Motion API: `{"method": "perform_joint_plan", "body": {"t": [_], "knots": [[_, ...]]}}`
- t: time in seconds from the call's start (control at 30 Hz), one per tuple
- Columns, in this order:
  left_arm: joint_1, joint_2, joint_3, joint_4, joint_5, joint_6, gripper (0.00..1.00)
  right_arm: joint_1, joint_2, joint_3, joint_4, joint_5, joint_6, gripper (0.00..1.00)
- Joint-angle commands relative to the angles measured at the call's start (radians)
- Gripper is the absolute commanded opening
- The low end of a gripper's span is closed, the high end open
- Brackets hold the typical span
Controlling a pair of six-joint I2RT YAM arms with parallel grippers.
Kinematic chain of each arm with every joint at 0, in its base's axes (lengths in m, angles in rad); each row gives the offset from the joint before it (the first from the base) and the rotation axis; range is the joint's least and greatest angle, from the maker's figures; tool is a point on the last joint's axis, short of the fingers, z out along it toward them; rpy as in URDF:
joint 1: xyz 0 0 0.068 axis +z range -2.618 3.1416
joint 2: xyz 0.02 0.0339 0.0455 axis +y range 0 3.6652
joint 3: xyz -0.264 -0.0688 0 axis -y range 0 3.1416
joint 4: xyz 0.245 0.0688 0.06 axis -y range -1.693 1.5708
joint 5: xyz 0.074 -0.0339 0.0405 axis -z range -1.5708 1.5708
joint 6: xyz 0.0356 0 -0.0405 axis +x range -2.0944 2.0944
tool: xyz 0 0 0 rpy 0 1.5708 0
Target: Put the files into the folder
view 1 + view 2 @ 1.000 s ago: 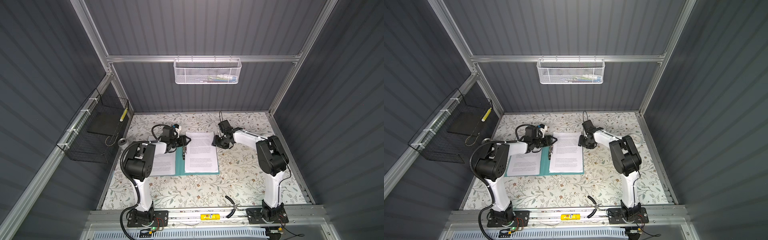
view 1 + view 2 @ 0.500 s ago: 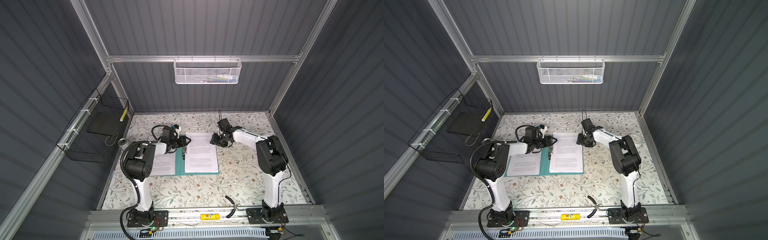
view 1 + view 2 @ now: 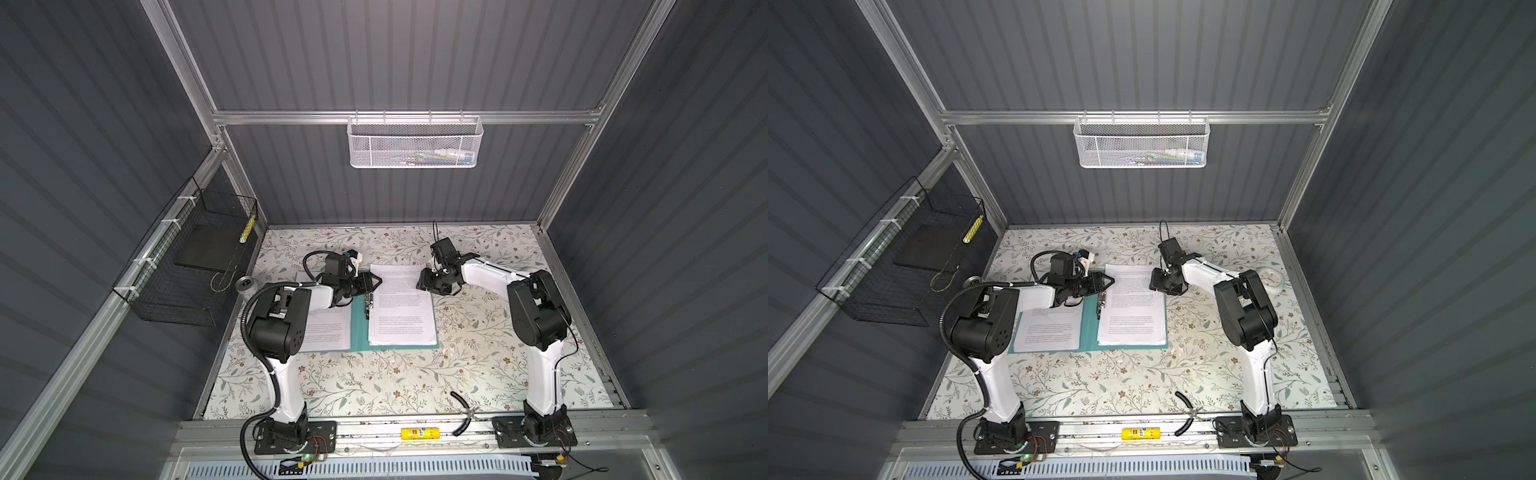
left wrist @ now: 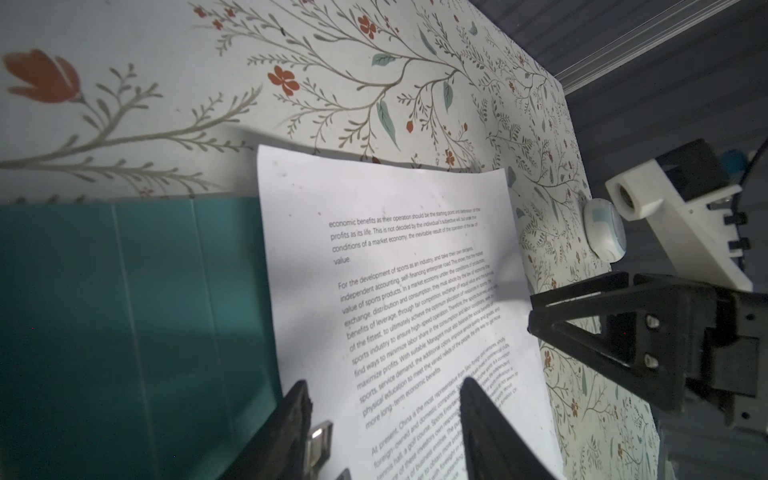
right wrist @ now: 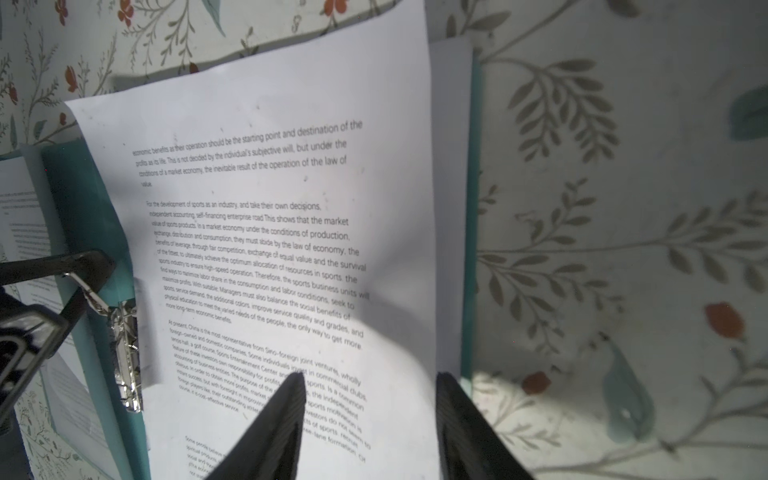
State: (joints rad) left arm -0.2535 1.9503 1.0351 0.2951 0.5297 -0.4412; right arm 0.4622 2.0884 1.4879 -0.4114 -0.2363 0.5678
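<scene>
Has the folder (image 3: 358, 328) spread open and flat on the floral worktop (image 3: 374, 382), spine running away from the arm bases, probably to leave both inner faces free for paper. Shows one stack of the files (image 3: 328, 332) on the left cover and another on the right cover, with the top sheet (image 3: 401, 307) skewed and poking past the folder's far edge onto the worktop, so not yet squared up. Has the left claw (image 3: 374, 282) at the far end of the spine, jaws about half parted and not closed tight on anything, with the silver lever (image 5: 89, 293) of the metal clip (image 5: 124, 357) lying between its fingers and against one finger (image 5: 62, 266); judged as propping the clip up to let paper slip beneath. Cannot tell whether pressing or merely touching. Has the right claw (image 3: 422, 286) on the opposite, outer edge of that top sheet, toward its far end, also roughly half open and clamped on nothing, one finger over the printed text and one at the paper's edge, contact unclear; seemingly placed to nudge the sheet toward the spine. Puts the top sheet between the two claws, inner edge right beside the clip, under it or only against it not clear
</scene>
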Motion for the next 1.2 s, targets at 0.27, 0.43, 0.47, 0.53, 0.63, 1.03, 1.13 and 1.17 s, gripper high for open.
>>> {"method": "perform_joint_plan", "body": {"t": [0.27,0.43,0.47,0.53,0.63,1.03,1.13,1.17], "knots": [[0.008,-0.031,-0.012,0.013,0.024,-0.004,0.58,0.006,-0.002,0.013,-0.028,0.055,-0.003,0.53],[0.008,-0.034,-0.009,0.012,0.024,-0.004,0.58,0.003,-0.007,-0.004,-0.028,0.060,-0.003,0.53],[0.008,-0.034,-0.009,0.012,0.024,-0.004,0.58,0.003,-0.009,-0.010,-0.022,0.056,-0.002,0.53],[0.008,-0.033,-0.009,0.011,0.024,-0.004,0.58,0.004,-0.006,-0.014,-0.019,0.051,0.001,0.53],[0.008,-0.031,-0.009,0.013,0.024,-0.004,0.58,0.004,0.000,-0.014,-0.014,0.040,0.005,0.53],[0.008,-0.034,-0.009,0.013,0.023,-0.004,0.58,0.004,0.015,-0.008,-0.002,0.005,0.008,0.53],[0.008,-0.036,-0.011,0.010,0.021,-0.003,0.58,0.007,0.013,-0.008,-0.003,0.004,0.009,0.53],[0.008,-0.038,-0.012,0.012,0.021,-0.003,0.58,0.007,0.013,-0.007,-0.001,0.003,0.010,0.53]]}}
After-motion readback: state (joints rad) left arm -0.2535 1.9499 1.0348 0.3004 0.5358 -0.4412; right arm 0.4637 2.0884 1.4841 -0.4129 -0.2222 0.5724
